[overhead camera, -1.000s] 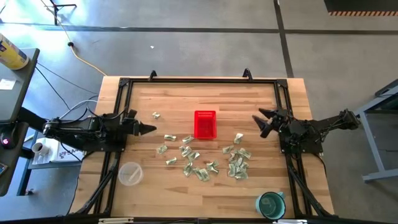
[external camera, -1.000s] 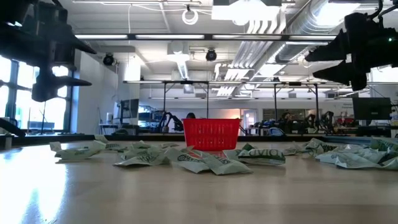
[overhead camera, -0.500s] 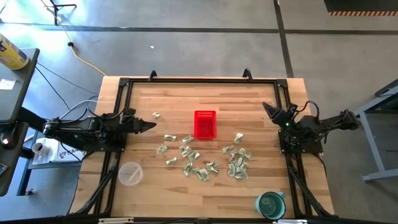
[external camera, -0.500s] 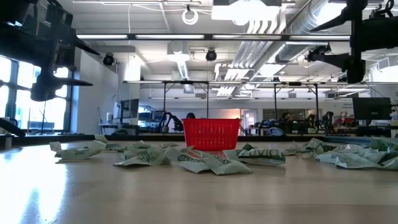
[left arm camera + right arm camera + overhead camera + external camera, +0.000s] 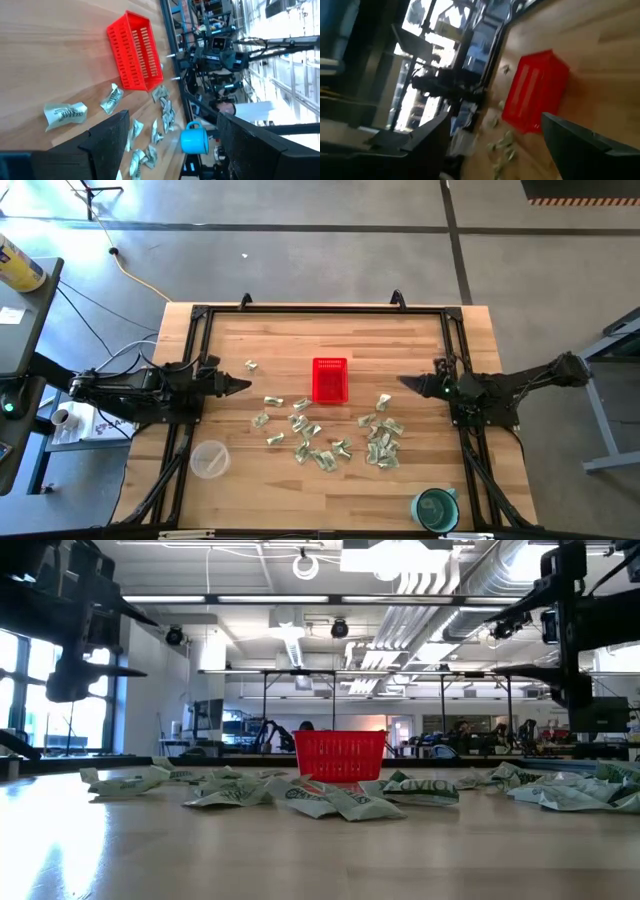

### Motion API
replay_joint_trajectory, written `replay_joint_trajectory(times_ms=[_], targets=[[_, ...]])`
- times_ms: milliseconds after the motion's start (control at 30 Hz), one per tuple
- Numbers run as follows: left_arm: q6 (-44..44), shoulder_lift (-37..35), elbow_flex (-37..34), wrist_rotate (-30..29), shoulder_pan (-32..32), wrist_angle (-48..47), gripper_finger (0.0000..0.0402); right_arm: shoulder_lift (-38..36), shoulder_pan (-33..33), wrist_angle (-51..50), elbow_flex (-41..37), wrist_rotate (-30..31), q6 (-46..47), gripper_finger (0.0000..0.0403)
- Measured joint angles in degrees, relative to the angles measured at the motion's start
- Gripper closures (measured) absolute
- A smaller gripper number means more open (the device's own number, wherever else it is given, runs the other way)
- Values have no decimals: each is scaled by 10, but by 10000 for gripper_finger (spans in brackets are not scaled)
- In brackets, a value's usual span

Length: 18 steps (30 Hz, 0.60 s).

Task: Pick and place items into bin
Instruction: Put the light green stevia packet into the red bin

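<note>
The red slotted basket (image 5: pixel 330 380) stands on its base at the table's middle, also seen as the basket (image 5: pixel 340 755), (image 5: pixel 135 50), (image 5: pixel 535 92). Several pale green-and-white wrapped pieces (image 5: pixel 320 435) lie scattered on the table on the near side of it; one piece (image 5: pixel 251 365) lies apart, left of it. My left gripper (image 5: pixel 240 386) hovers open left of the basket, pointing at it (image 5: pixel 170 145). My right gripper (image 5: pixel 405 382) hovers open right of the basket, pointing toward it (image 5: pixel 495 145). Neither holds anything.
A clear plastic cup (image 5: pixel 210 459) stands near the table's near-left corner. A teal cup (image 5: pixel 436 508) stands at the near-right corner. A dark frame (image 5: pixel 320 309) runs along the table's far edge and sides. Bare wood lies between the basket and the far edge.
My right gripper swung toward the far edge, then came back down and turned, and now points level toward the basket, a little farther toward the table's left than a second ago. The basket and the pieces have not moved.
</note>
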Motion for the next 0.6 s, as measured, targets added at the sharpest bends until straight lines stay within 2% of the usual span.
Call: replay_joint_trajectory(times_ms=[100, 233, 333, 467, 600], targets=[[17, 0, 0, 10, 0, 0, 64, 35, -30, -9, 0, -59, 51, 103], [46, 0, 0, 11, 0, 0, 64, 85, -80, -92, 0, -130, 148, 103], [54, 0, 0, 11, 0, 0, 64, 121, -114, -126, 10, -193, 184, 103], [55, 0, 0, 11, 0, 0, 64, 174, -145, -239, 73, -219, 185, 114], [64, 0, 0, 10, 0, 0, 64, 245, -164, -381, 155, -212, 155, 154]])
